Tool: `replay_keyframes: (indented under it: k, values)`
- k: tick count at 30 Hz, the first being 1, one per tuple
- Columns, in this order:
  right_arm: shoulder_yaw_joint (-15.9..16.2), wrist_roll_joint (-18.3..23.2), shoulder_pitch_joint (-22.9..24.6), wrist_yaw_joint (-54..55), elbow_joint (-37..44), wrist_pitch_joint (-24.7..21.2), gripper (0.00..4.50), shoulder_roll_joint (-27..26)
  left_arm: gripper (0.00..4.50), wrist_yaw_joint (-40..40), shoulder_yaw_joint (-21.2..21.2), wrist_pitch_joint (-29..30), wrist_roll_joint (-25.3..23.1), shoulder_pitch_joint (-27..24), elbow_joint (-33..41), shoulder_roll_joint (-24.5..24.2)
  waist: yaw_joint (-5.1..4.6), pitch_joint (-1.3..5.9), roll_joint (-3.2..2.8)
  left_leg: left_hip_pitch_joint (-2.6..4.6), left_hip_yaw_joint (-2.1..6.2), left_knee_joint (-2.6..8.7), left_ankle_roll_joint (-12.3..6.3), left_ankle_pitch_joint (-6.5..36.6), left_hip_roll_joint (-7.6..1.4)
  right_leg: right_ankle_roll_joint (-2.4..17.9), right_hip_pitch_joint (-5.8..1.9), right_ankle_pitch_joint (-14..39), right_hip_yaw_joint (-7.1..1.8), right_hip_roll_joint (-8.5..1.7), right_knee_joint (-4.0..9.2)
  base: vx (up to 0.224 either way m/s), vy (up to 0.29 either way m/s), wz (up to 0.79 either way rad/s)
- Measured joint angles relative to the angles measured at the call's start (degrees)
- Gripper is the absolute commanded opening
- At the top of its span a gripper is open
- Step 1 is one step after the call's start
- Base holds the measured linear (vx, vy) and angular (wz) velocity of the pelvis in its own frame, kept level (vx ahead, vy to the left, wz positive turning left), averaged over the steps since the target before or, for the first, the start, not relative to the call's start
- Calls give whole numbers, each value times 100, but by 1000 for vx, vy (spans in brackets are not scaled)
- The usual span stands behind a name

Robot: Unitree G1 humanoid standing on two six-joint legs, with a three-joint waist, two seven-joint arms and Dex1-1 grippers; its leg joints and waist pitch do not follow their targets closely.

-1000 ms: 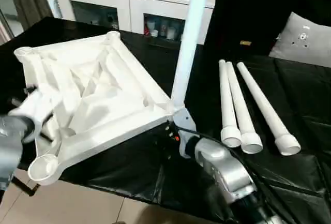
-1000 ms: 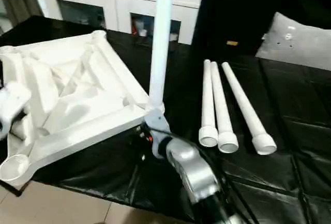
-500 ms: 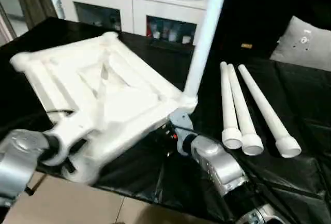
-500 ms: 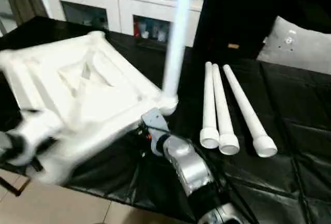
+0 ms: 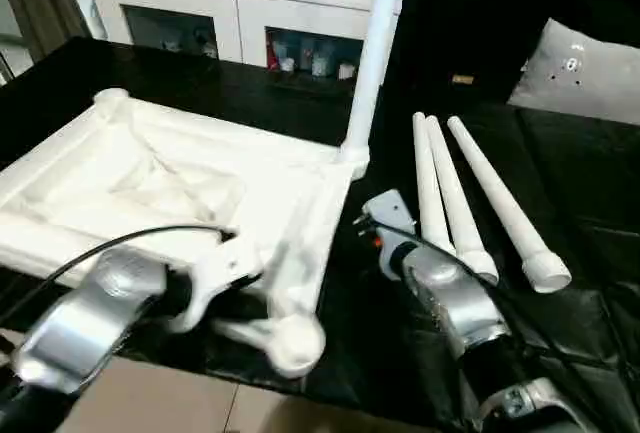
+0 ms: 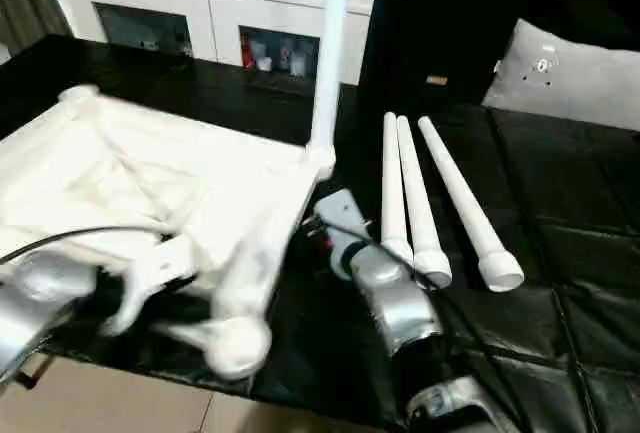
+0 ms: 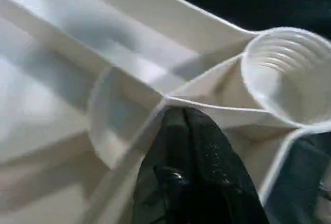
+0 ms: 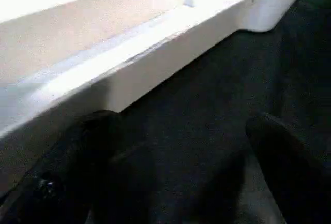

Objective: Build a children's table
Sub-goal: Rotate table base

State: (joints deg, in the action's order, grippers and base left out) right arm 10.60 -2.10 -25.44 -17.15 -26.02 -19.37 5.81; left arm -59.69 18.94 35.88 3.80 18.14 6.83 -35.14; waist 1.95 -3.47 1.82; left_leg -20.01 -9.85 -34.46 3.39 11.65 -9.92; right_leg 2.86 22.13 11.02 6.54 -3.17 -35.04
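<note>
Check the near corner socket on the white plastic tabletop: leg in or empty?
Empty. The round near corner socket shows a bare ribbed interior, while the white tapered leg stands upright in the far corner.

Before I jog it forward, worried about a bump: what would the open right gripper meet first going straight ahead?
Probably the white plastic tabletop's raised side rim; right gripper points at it across black cloth.

Home room: white sideboard (image 5: 240, 3), cushion (image 5: 580, 63)
</note>
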Motion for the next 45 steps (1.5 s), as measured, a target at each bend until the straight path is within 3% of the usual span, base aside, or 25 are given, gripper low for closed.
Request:
replay_keyframes:
  k: [6, 11, 17, 22, 23, 25, 27, 28, 29, 30, 31, 32, 33, 34, 35, 36, 37, 38, 39, 40, 42, 45]
  values:
    - [-66, -44, -49, 90, 404, -41, 450, 102, 4, 819, 0, -579, -227, 495, -1019, 770, -2, -17, -27, -4, 0, -1, 0, 0, 0, 2, 4, -5, 0, 0, 2, 0, 0, 0]
    - [-268, -37, -78, 291, 1184, -226, 450, 155, 4, 1238, -46, -805, -242, 568, -1314, 1149, 9, -24, -47, -6, 0, 5, -2, 2, 0, 14, 5, -11, 1, 0, 5, 0, 0, 0]
    - [-645, 65, 435, 503, 2421, -714, 450, 125, 42, 1774, -584, -838, 16, 30, -693, 1577, 22, -29, -56, -10, -2, 7, -15, 12, 0, 13, 4, -5, 2, -1, 10, 0, 0, 0]
    - [-815, 528, 1453, 614, 3817, -1178, 450, -278, 78, 2820, -1392, -593, 378, -644, 480, 2432, -12, -30, -83, -7, -6, 8, -19, 16, -1, -19, -4, 14, 1, -1, 20, -11, 0, -2]
    - [-818, 633, 1782, 669, 4115, -1240, 450, -385, 85, 3144, -1564, -572, 402, -863, 720, 2684, 6, -34, -93, 80, -130, -6, 4, 49, -52, -28, 49, 15, -131, 88, 32, -55, -1, -11]
    - [-724, 723, 1908, 675, 4272, -1323, 450, -482, 97, 3423, -1680, -567, 387, -918, 792, 2700, 21, -30, -107, 97, -221, -57, 23, 105, -92, -46, 71, -7, -361, 217, 10, 10, 10, -54]
    - [-697, 734, 2073, 672, 4519, -1386, 450, -458, 109, 3639, -1771, -607, 364, -903, 823, 2775, 36, -24, -106, 104, -304, -107, -11, 154, -80, -79, 140, -27, -630, 318, -18, 2, 33, -52]
    - [-672, 733, 2172, 670, 4605, -1376, 450, -437, 116, 3745, -1768, -708, 292, -894, 816, 2818, 65, -21, -112, 94, -288, -176, -36, 218, -36, -98, 159, -41, -785, 383, -42, -8, 35, -22]
    - [-686, 731, 2278, 673, 4638, -1361, 450, -431, 122, 3831, -1771, -794, 221, -894, 817, 2837, 83, -20, -116, 94, -208, -218, -65, 279, 41, -123, 165, -58, -904, 430, -66, -13, 82, -57]
    - [-660, 732, 2367, 672, 4640, -1357, 450, -464, 127, 3913, -1790, -876, 159, -888, 818, 2811, 39, 0, -158, 99, -152, -298, -54, 365, 71, -154, 179, -74, -991, 510, -55, -21, 91, -59]
    - [-623, 734, 2395, 674, 4642, -1359, 450, -500, 135, 3960, -1815, -896, 125, -885, 819, 2795, -53, 17, -200, 98, -166, -328, -48, 369, 30, -183, 212, -80, -1026, 564, 15, -21, 91, -59]
    - [-601, 743, 2416, 675, 4686, -1362, 450, -524, 143, 4008, -1833, -886, 114, -884, 820, 2797, -149, 23, -241, 87, -203, -312, -57, 367, -33, -211, 227, -24, -968, 571, 51, -54, 79, -40]
    - [-549, 758, 2424, 684, 4789, -1372, 450, -591, 143, 4066, -1903, -859, 113, -887, 831, 2830, -183, 39, -291, 52, -277, -304, -64, 362, -150, -255, 295, 145, -712, 449, -31, -64, 49, -39]
    - [-523, 803, 2424, 684, 4884, -1403, 450, -620, 164, 4126, -1952, -813, 119, -896, 901, 2893, -189, 73, -279, -11, -259, -314, -103, 321, -210, -333, 402, 235, -462, 311, -452, -81, 29, -26]
    - [-520, 838, 2490, 684, 4978, -1459, 450, -609, 172, 4162, -1988, -743, 138, -936, 989, 2959, -239, 77, -322, -68, -180, -286, -126, 287, -282, -282, 410, 263, -324, 164, -696, 0, 0, 0]
    - [-524, 867, 2503, 679, 5034, -1542, 450, -601, 172, 4179, -2003, -718, 170, -1021, 1100, 2994, -242, 130, -253, -96, -184, -254, -95, 252, -297, -118, 340, 208, -310, 21, -642, -1, -83, 9]
    - [-522, 906, 2492, 667, 5096, -1610, 450, -605, 176, 4197, -2023, -700, 211, -1136, 1217, 3013, -244, 185, -160, -151, -188, -273, -74, 239, -289, -9, 215, 196, -334, -122, -376, 11, -137, -9]
    - [-529, 957, 2473, 663, 5159, -1679, 450, -566, 190, 4245, -2047, -670, 221, -1231, 1246, 3013, -213, 245, -58, -257, -168, -338, -95, 223, -278, -323, 183, 302, -352, -101, -294, 11, -137, -9]
    - [-555, 992, 2528, 653, 5177, -1714, 450, -517, 204, 4268, -2027, -627, 221, -1334, 1240, 3014, -184, 238, -71, -314, -112, -303, -186, 189, -251, -299, 198, 308, -339, -90, -304, -42, -149, 4]
    - [-563, 1001, 2593, 625, 5179, -1738, 450, -456, 213, 4286, -1966, -620, 229, -1432, 1249, 3045, -148, 237, -69, -279, -80, -211, -239, 150, -204, -271, 195, 296, -341, -92, -296, -66, -141, 6]
    - [-587, 1001, 2612, 552, 5182, -1746, 450, -336, 223, 4314, -1896, -621, 231, -1549, 1307, 3038, -110, 210, -114, -200, 10, -90, -78, 81, -183, -258, 158, 287, -343, -33, -276, -70, -124, 0]
    - [-447, 1013, 2640, 396, 5189, -1742, 450, -276, 254, 4377, -1910, -631, 232, -1648, 1476, 3064, -107, 191, -117, -135, 52, -2, 130, -30, -200, -244, 134, 273, -331, 5, -268, -57, -35, -1]
